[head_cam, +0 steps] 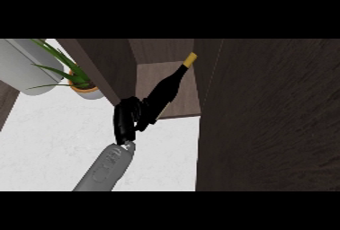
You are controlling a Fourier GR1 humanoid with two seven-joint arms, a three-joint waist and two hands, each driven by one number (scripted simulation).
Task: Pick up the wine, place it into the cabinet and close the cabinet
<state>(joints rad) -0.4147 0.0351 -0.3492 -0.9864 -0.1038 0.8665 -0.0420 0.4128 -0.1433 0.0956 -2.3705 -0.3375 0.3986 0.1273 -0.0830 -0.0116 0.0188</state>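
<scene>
Head view, I see one hand [126,122] with fingers curled round the wine bottle [164,92], neck tilted far-right into the open cabinet [266,134], plant [76,78] far left

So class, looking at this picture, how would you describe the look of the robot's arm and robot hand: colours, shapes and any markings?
One arm shows: a smooth, rounded grey forearm, tube-shaped, with faint embossed markings along its side that cannot be read. It narrows to a small pale wrist joint. Beyond that sits a glossy black robot hand with thick, rounded fingers. No cables or sleeves show.

One wine bottle [164,93], one cabinet [266,117], one potted plant [76,78], one robot hand [127,120], one worktop [60,134]
</scene>
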